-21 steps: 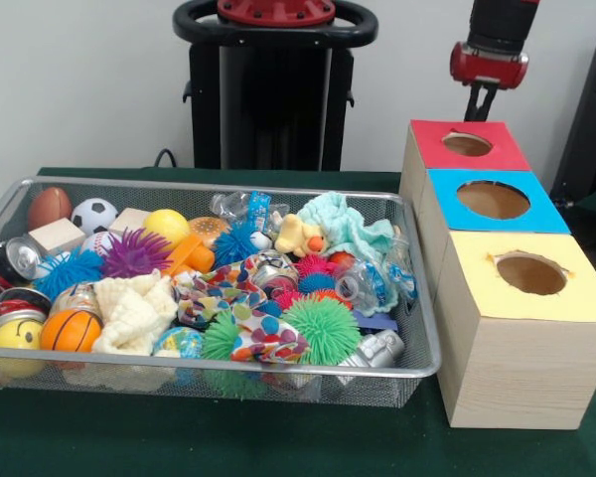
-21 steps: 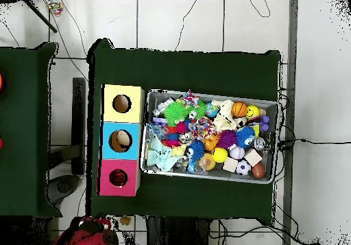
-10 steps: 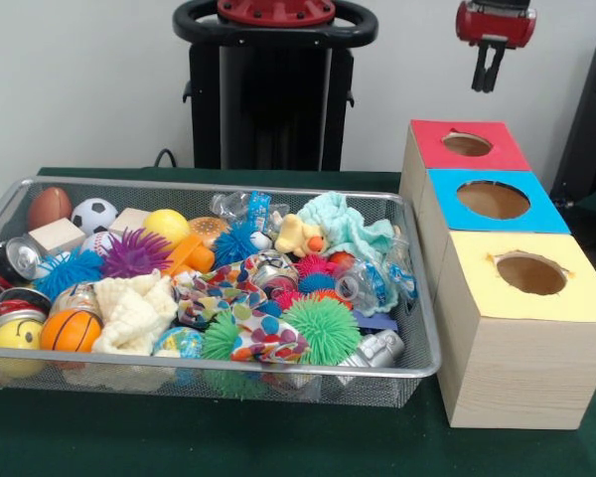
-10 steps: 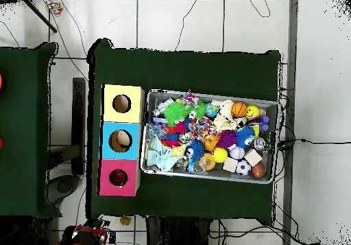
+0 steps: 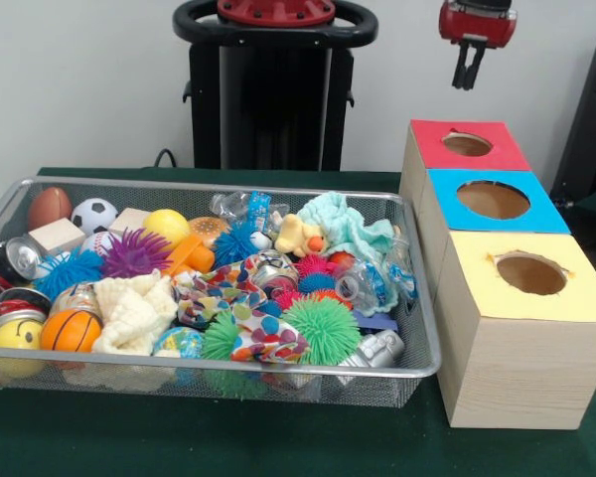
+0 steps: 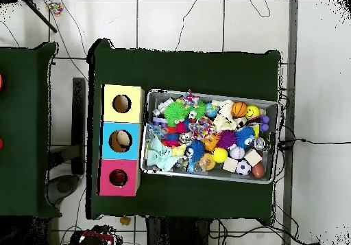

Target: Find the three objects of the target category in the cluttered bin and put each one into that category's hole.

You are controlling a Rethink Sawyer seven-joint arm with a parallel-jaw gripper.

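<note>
From the front, the gripper hangs high at the top edge, above the red box, its two thin fingers close together with only a narrow gap and nothing between them; the blue box and yellow box stand nearer in the same row, and the bin of balls, spiky toys, cloths and cans lies well apart to the lower left. From overhead, the arm shows only as a red and black patch at the bottom edge, below the red box, with the bin to the right of the three boxes on the green table.
</note>
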